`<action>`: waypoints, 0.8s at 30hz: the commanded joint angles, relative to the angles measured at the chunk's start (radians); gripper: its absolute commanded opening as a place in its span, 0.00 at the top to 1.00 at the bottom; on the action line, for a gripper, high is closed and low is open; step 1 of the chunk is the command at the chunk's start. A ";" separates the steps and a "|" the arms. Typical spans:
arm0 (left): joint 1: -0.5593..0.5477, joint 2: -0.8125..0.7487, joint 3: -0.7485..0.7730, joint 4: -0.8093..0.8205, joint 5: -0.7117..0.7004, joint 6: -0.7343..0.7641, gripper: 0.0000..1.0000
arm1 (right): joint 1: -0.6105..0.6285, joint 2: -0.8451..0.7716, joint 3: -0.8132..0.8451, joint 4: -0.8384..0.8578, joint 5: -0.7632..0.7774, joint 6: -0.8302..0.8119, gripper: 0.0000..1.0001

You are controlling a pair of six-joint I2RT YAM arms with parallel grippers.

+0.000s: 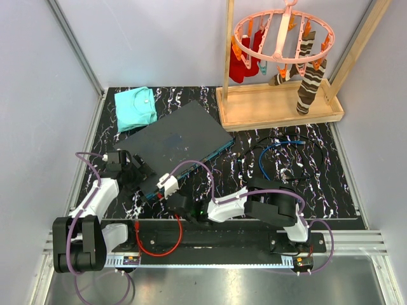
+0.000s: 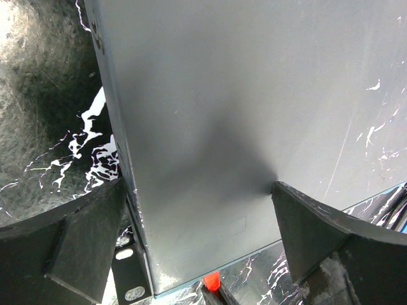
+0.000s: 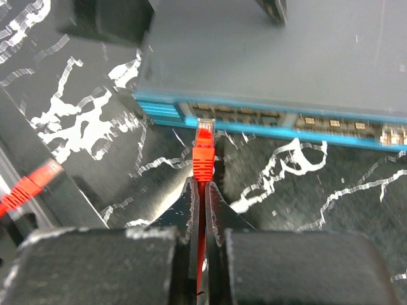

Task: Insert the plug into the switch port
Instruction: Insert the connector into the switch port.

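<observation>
The red plug (image 3: 204, 136) is clamped in the right gripper (image 3: 202, 197), its tip held at the teal socket edge of the switch (image 3: 267, 51), which is straddled by the spread-apart left gripper (image 2: 197, 216).

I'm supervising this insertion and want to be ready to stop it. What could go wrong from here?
1. The left gripper stands open over the edge of the switch and does not seem to clamp it, so a push from the plug may slide the switch away.
2. The right gripper pinches the red cable behind the plug, so the plug may bend aside against the teal face rather than enter a port.
</observation>
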 commanded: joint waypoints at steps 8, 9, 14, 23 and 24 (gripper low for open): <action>-0.062 0.055 -0.031 0.023 0.183 0.000 0.05 | -0.003 -0.022 -0.008 0.015 0.019 0.010 1.00; -0.062 0.057 -0.031 0.023 0.183 0.000 0.05 | -0.001 -0.020 -0.006 0.024 0.019 0.000 1.00; -0.064 0.065 -0.031 0.027 0.186 0.002 0.05 | -0.001 0.003 0.010 0.073 0.023 -0.024 1.00; -0.067 0.068 -0.036 0.030 0.192 0.002 0.05 | -0.001 0.035 0.043 0.088 0.032 -0.038 1.00; -0.068 0.069 -0.034 0.030 0.192 0.002 0.05 | -0.003 0.035 0.043 0.090 0.033 -0.038 1.00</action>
